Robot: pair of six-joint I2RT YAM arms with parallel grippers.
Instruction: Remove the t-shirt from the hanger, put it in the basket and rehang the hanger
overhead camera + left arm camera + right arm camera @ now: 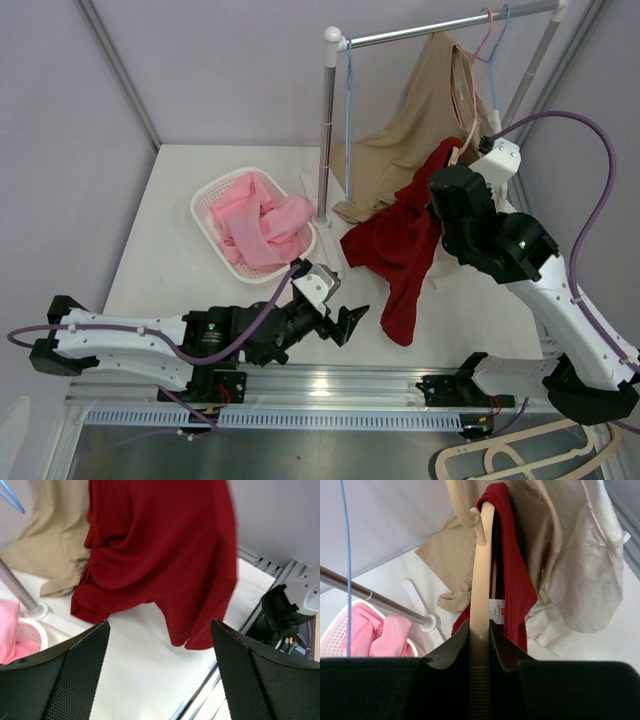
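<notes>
1. Red t-shirt: at centre right of the overhead view, it hangs in loose folds from a cream hanger. Its hem comes down to about the level of the tabletop, but we cannot tell whether it touches.
2. Right fingers: low in the right wrist view, these are clamped on one arm of the hanger. The shirt's neck, with its label showing, is bunched over the upper part of that arm.
3. Left fingers: at the bottom of the left wrist view, these are spread wide and hold nothing. They face the hanging cloth from a short way off.
4. Handling: we judge the shirt light, limp and not fragile. It should stretch and fold when pulled rather than move as one piece, and the collar may catch on the hanger's end.
5. Hold: we favour a thick pinch of the lower body or hem, the part facing the left fingers. A single thin layer could slip out.
6. Neighbours: a tan garment hangs from the rail just behind the red cloth, so a deep pinch could catch both. A white basket of pink cloth sits at centre left.
</notes>
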